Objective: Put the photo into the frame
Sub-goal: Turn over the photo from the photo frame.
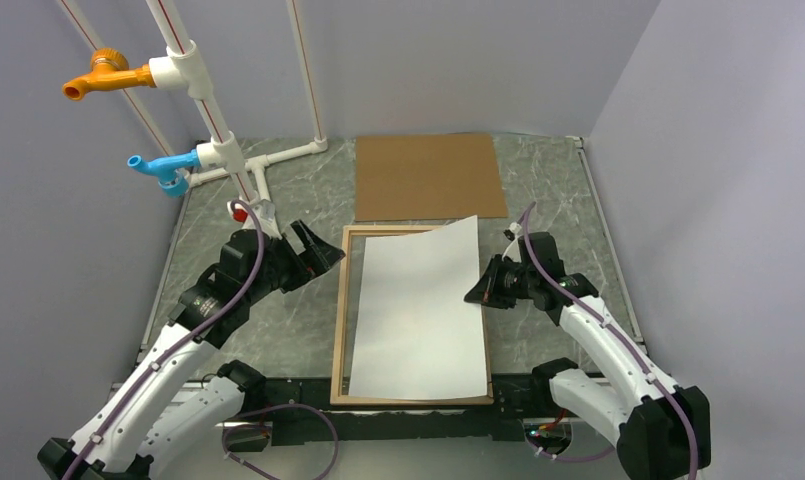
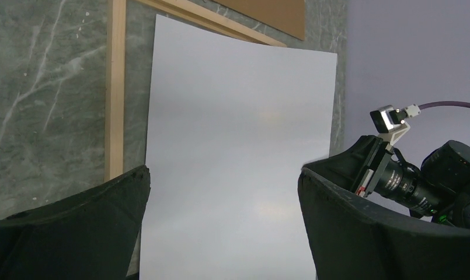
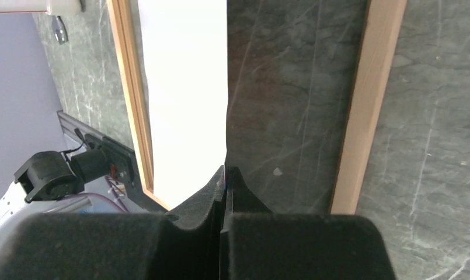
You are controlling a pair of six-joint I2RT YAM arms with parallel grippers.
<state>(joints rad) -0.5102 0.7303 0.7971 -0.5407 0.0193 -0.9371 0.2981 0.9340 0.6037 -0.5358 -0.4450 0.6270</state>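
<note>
**Top external view**
- Table (image 1: 278,330): grey-green marbled surface.
- Frame (image 1: 339,310): thin light-wood rectangle, flat on the table between the two arms, long sides running away from the bases.
- Photo (image 1: 418,310): plain white back up, lying over the frame's opening and skewed. Its far right corner passes over the frame's far strip, and its left edge sits inside the left strip.
- Backing board (image 1: 428,175): brown, flat, just beyond the frame.
- Left gripper (image 1: 316,250): fingers spread wide, holding nothing, poised just left of the frame's far left corner.
- Right gripper (image 1: 473,293): at the photo's right edge, fingers pressed together on it.
- White pipe rack with an orange tap (image 1: 98,75) and a blue tap (image 1: 163,168): far left.

**Left wrist view**
- Both black fingers (image 2: 75,233) stand far apart with the white sheet (image 2: 238,146) seen between them.
- One frame strip (image 2: 115,87) runs beside the sheet's left edge.
- A corner of the board (image 2: 267,14) shows at the top.

**Right wrist view**
- The fingers (image 3: 162,245) meet with no gap, pinching the photo's edge (image 3: 185,87), which runs straight into the seam.
- Frame strips (image 3: 366,105) flank the sheet on both sides, with bare table inside the opening.
</note>
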